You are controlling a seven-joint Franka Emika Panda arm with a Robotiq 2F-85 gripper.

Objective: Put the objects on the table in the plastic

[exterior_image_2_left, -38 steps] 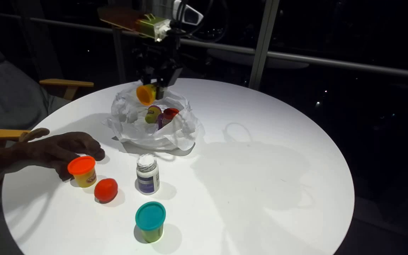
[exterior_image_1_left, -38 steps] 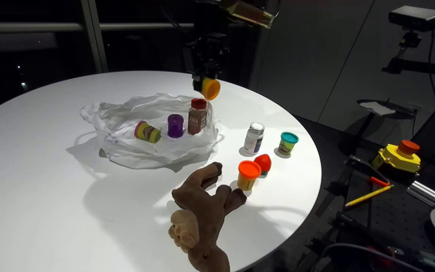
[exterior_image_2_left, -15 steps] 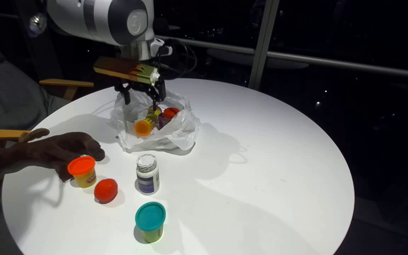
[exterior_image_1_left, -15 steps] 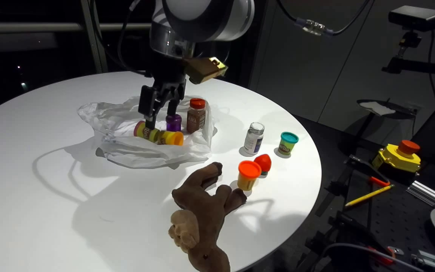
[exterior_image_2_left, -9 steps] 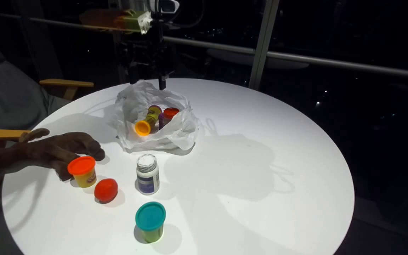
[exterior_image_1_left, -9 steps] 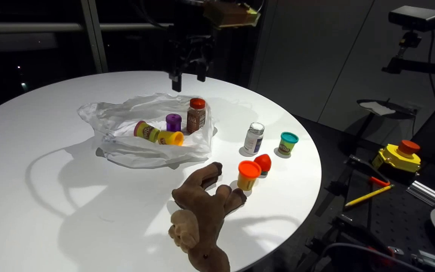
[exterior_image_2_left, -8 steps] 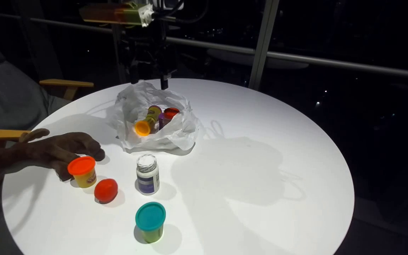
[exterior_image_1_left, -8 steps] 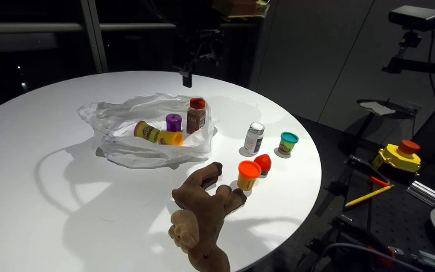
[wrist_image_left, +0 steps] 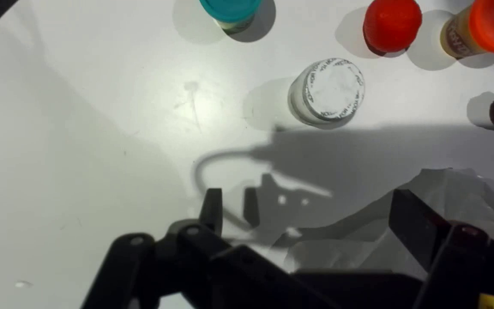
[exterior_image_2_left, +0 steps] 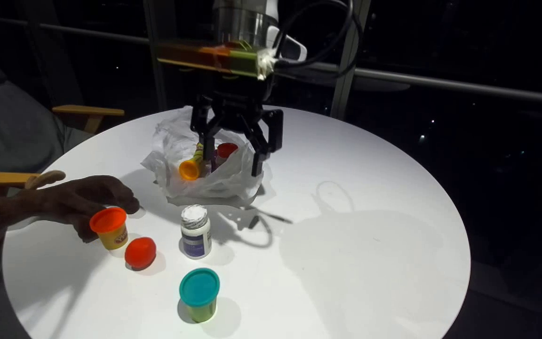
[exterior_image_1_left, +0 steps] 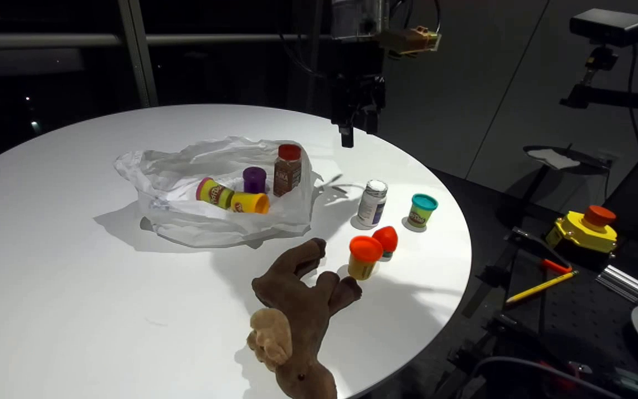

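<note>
The white plastic bag (exterior_image_1_left: 280,224) lies spread on the round table. Inside it are a yellow tub (exterior_image_1_left: 250,203) on its side, a pink-ended tub (exterior_image_1_left: 212,192), a purple jar (exterior_image_1_left: 254,180) and a red-capped spice jar (exterior_image_1_left: 287,176). Outside the bag stand a white bottle (exterior_image_2_left: 196,239), a teal-lidded tub (exterior_image_2_left: 199,289), a red round object (exterior_image_2_left: 140,253) and an orange-lidded tub (exterior_image_2_left: 109,227); a brown plush animal (exterior_image_1_left: 297,310) lies beside them. My gripper (exterior_image_2_left: 233,161) hangs above the table between bag and bottle. In the wrist view its fingers (wrist_image_left: 212,208) are wide apart, holding nothing.
The bag's crumpled edge (wrist_image_left: 453,184) reaches below one finger in the wrist view. A chair with a wooden armrest (exterior_image_2_left: 88,111) stands at the table's side. Beyond the table edge are a camera on a stand (exterior_image_1_left: 612,26) and a yellow box with a red button (exterior_image_1_left: 584,230).
The yellow tub, held above the bag at first, now lies in it, let go. My gripper has opened, risen out of the bag and moved sideways toward the white bottle.
</note>
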